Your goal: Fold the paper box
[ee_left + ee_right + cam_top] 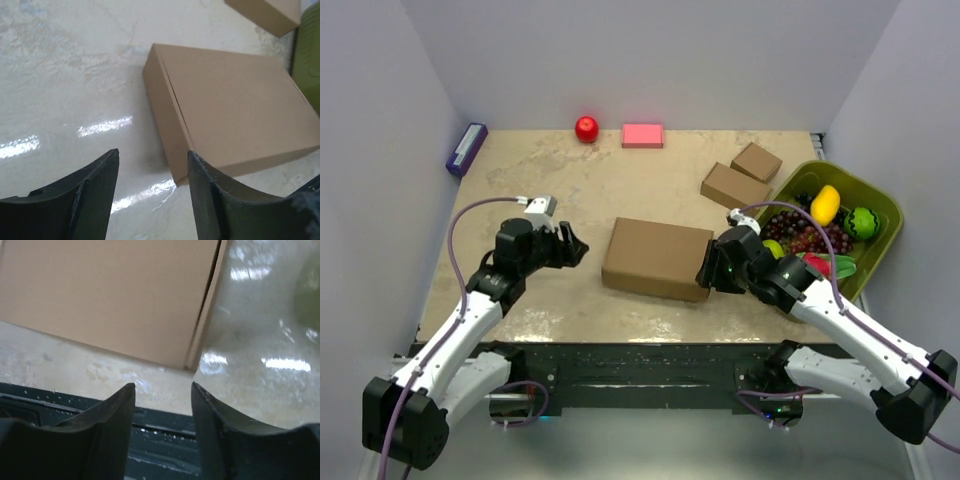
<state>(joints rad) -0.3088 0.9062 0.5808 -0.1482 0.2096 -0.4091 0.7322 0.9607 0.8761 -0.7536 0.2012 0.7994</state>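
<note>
Paper box (655,258) closed, flat, centre of table (540,180). Left gripper (578,248) at its 9 o'clock, right gripper (705,272) at 3 o'clock; both part-open, empty. Advice: back off straight, no snagging box edges.

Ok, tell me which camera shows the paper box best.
Top external: the whole closed paper box shows in outline. The left wrist view shows most of the top and one side wall, cropped at the frame edge. The right wrist view catches only one corner area.
</note>
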